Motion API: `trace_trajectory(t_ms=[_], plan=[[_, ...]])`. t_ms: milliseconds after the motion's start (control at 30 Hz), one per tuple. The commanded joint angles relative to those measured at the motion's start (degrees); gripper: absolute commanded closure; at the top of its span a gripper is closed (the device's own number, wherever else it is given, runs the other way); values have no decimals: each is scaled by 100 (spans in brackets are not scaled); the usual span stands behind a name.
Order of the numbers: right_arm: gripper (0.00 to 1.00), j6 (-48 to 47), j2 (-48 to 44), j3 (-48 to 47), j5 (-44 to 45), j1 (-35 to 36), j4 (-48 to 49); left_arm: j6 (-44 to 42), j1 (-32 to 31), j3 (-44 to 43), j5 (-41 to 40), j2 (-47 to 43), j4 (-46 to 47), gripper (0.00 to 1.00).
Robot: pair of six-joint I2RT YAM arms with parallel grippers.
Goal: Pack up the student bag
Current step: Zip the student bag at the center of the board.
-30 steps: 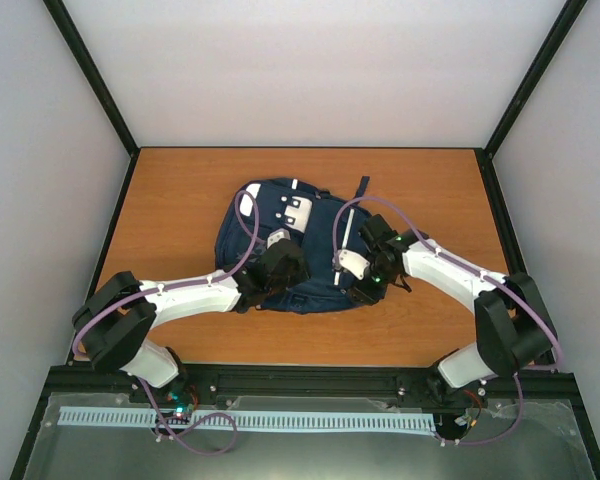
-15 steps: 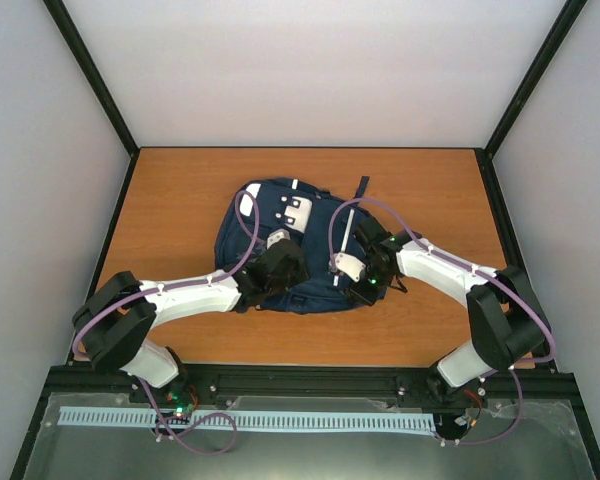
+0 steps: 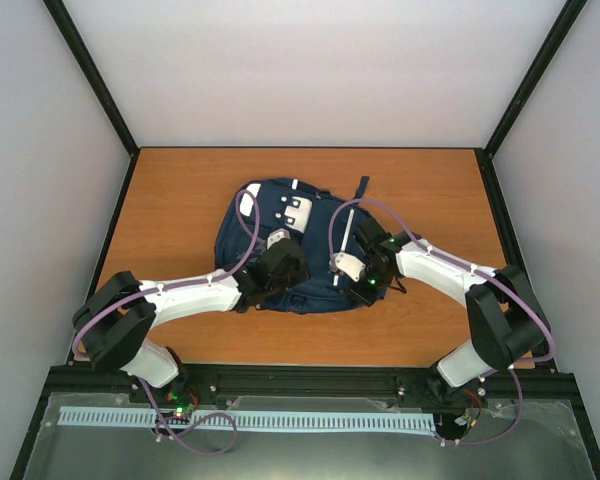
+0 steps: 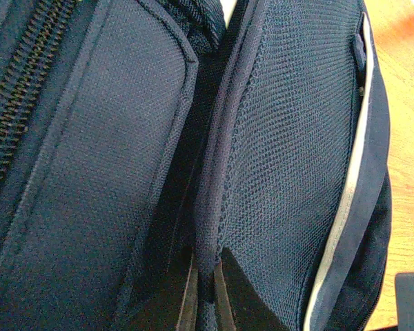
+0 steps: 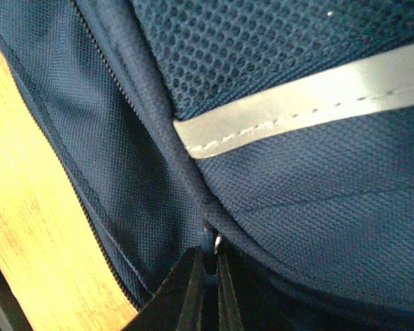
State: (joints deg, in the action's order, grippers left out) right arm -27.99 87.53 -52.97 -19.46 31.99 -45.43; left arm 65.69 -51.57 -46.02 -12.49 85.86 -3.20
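Left gripper (image 4: 201, 293) pinching fabric ridge of student bag (image 4: 290, 138). Right gripper (image 5: 208, 289) nipped on zip pull (image 5: 208, 243), pull mostly hidden between fingers (image 5: 186, 296). Top view: both tips hidden under wrists.

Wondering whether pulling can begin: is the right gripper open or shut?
Shut: the right gripper pinches a small metal zipper pull on the student bag.

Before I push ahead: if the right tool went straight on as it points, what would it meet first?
The student bag: the right tool, tips pinched on what looks like a zip pull, faces its piped seam directly, no gap visible.
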Motion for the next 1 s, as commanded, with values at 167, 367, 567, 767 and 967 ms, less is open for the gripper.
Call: trace_trajectory(t_ms=[167,367,567,767,967], plan=[[97,-95,-880,-130,472,55,-415,-160,7,-114,-468,-120,-322,99],[97,-367,-1076,-90,1115,49,-687,-256,7,-15,-469,-297,-427,99],[97,-360,-1121,-46,1152,29,-730,-293,7,105,-508,-410,-463,99],[88,-304,-900,-332,280,97,-681,-258,7,37,-364,-246,-384,99],[81,-262,-241,-551,-285,159,-678,-275,7,-6,-376,-250,-412,99]])
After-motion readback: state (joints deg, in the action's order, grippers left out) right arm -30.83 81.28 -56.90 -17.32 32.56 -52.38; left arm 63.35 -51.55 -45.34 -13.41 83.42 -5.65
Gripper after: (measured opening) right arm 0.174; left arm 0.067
